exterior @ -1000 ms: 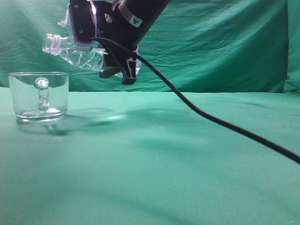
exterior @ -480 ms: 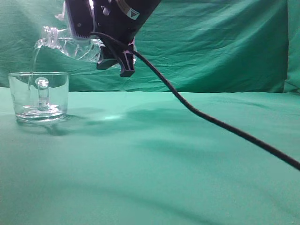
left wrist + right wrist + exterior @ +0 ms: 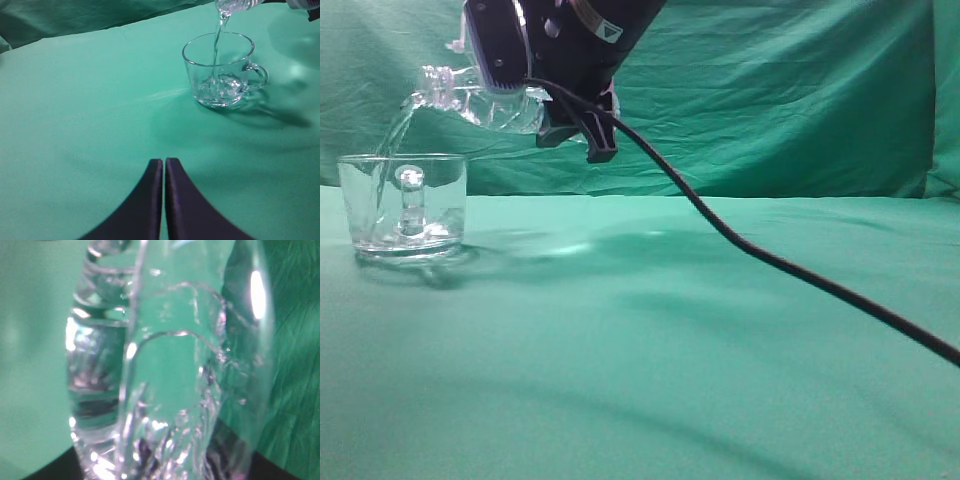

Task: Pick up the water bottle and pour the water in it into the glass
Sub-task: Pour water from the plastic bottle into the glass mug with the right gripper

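Observation:
My right gripper [image 3: 535, 85] is shut on the water bottle [image 3: 485, 100], a clear ribbed plastic bottle held tipped with its neck down to the left above the glass [image 3: 405, 205]. A thin stream of water [image 3: 392, 140] runs from the neck into the glass. The glass is a short clear mug with a knobbed handle on the green cloth; it also shows in the left wrist view [image 3: 222, 70], with water [image 3: 218, 35] falling in. The bottle fills the right wrist view [image 3: 170, 365]. My left gripper [image 3: 164, 162] is shut and empty, low over the cloth, well short of the glass.
A green cloth [image 3: 670, 340] covers the table and hangs as a backdrop [image 3: 770, 90]. A black cable [image 3: 770, 255] trails from the right arm down to the right edge.
The bottle has stayed over the glass and tipped further. Water now streams into the glass, which holds more water than before.

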`<state>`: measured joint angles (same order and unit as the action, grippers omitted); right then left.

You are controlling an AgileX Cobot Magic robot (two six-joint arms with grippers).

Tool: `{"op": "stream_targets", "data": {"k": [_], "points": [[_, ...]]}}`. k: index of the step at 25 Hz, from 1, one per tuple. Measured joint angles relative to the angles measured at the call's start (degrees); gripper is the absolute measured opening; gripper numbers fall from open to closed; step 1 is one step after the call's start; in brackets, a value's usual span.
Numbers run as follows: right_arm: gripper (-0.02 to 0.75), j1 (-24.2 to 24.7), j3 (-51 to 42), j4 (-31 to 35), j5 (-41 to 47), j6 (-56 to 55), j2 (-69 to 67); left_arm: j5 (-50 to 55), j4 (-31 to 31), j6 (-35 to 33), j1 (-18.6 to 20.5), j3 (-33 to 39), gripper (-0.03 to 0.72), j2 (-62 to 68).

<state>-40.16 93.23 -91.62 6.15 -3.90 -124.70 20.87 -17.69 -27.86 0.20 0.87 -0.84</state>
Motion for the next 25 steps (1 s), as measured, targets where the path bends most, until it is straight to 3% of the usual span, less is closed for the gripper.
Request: {"op": "stream_targets", "data": {"k": [12, 18, 25], "points": [[0.300, 0.00, 0.00, 0.00, 0.00, -3.46, -0.46, 0.00, 0.00, 0.00, 0.00, 0.00, 0.000, 0.00], [0.300, 0.00, 0.00, 0.46, 0.00, -14.91, -1.02, 0.00, 0.00, 0.00, 0.00, 0.00, 0.000, 0.00], [0.300, 0.00, 0.00, 8.90, 0.19, -27.46, -1.02, 0.00, 0.00, 0.00, 0.00, 0.00, 0.000, 0.00]]}}
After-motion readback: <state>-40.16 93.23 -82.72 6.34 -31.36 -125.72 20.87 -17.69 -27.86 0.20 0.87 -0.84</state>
